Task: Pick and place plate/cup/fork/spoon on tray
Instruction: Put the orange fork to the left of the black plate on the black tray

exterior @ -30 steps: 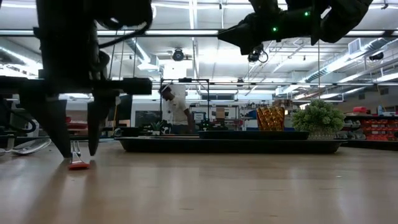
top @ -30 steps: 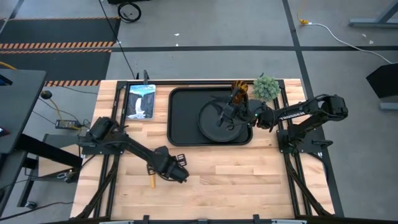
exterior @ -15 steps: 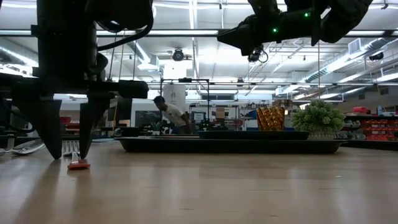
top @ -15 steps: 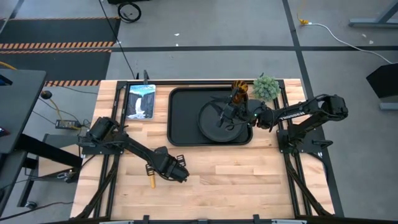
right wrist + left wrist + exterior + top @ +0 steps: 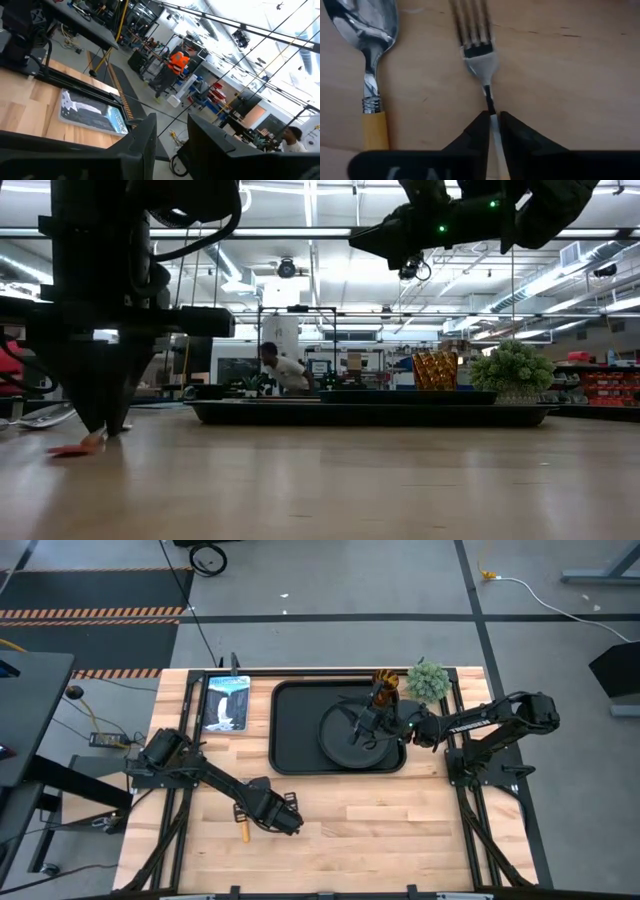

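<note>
**Left claw pinched on the fork at the near left of the surface**

High view: the left claw (image 5: 283, 820) sits low over the near-left part of the wooden surface (image 5: 400, 810), with an orange handle tip showing just beside it. The black tray (image 5: 290, 735) lies at the far middle, the round plate (image 5: 345, 740) inside its right half. The right claw (image 5: 362, 720) hangs over the plate. The amber cup (image 5: 386, 683) stands at the tray's far right corner, beside a green plant ball (image 5: 428, 680). A blue-white card (image 5: 226, 703) lies left of the tray.

Low view: the left claw (image 5: 97, 425) reaches down to the surface at left. A person (image 5: 285, 370) bends in the room behind.

Left wrist view: the claw's two tips are closed on the fork (image 5: 479, 47) at its thin neck. The spoon (image 5: 370, 45) lies alongside, apart from it.

Right wrist view: the right claw's fingers (image 5: 145, 135) stand apart, holding nothing.
</note>
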{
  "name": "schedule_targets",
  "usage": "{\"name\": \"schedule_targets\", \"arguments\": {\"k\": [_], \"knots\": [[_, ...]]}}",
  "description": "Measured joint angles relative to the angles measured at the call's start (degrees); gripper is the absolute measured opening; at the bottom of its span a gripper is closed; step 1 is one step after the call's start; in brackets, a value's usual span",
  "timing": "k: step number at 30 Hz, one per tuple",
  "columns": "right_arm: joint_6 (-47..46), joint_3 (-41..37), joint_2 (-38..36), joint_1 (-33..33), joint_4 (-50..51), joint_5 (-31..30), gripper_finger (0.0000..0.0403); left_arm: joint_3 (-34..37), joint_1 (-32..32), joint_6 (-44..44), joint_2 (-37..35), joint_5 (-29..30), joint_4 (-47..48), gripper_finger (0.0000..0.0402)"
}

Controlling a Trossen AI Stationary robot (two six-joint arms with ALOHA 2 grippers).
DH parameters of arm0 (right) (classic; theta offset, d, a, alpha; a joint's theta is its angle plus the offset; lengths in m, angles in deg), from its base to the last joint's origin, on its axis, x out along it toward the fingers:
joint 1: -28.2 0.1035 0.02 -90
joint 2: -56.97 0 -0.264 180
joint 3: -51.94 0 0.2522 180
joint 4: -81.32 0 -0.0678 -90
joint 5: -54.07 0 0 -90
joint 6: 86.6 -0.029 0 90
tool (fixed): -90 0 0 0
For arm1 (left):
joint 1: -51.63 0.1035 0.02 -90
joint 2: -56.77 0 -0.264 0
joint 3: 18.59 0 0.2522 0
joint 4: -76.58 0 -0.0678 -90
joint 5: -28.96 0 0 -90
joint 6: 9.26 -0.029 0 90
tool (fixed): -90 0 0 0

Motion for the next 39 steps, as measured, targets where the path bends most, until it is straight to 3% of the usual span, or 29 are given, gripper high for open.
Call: {"name": "schedule_targets", "arguments": {"k": [8,27,39], "knots": [[0.2,0.0,0.0,0.0,0.0,0.0,0.0116,0.0,0.0,-4.1,0.0,-0.1,-0.3,0.002],[0.4,0.0,0.0,0.0,0.2,0.0,0.0101,0.0,0.0,-7.4,-0.3,-0.4,-0.6,0.0021],[-0.4,-0.6,0.0,-1.9,0.7,0.1,0.0095,-0.3,-0.3,-8.7,-5.5,-1.4,0.4,0.0022]]}}
